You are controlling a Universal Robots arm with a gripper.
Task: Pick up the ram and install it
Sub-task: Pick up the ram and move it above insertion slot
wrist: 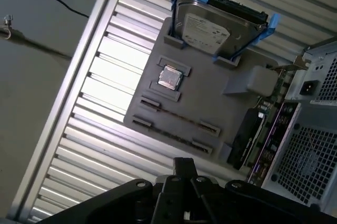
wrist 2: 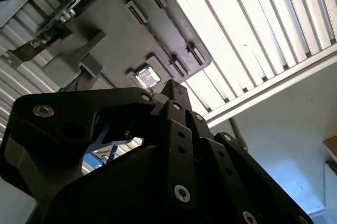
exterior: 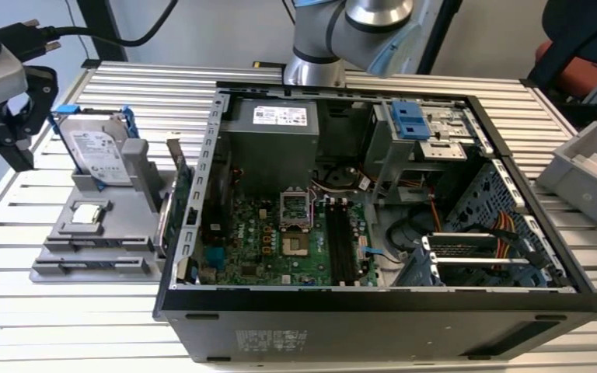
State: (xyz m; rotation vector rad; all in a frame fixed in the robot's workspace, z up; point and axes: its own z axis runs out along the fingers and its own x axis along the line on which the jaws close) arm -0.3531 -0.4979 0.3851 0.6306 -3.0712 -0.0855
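Note:
The ram (wrist: 178,116) is a thin dark stick lying edge-up between two clips of the grey holder tray (wrist: 221,111), seen in the first wrist view. My black gripper (exterior: 16,159) hangs above the slatted table at the exterior view's left of that tray (exterior: 122,268). It is shut with nothing in it and stands apart from the ram. In both wrist views its tips (wrist: 184,165) (wrist 2: 172,88) meet. The motherboard's black memory slots (exterior: 340,241) lie inside the open computer case (exterior: 382,307).
An upright hard drive (exterior: 99,155) in a blue bracket and a small silvery processor chip (exterior: 88,213) sit on the tray. A green expansion card (exterior: 179,202) stands between tray and case. A grey bin (exterior: 589,171) sits at the exterior view's right.

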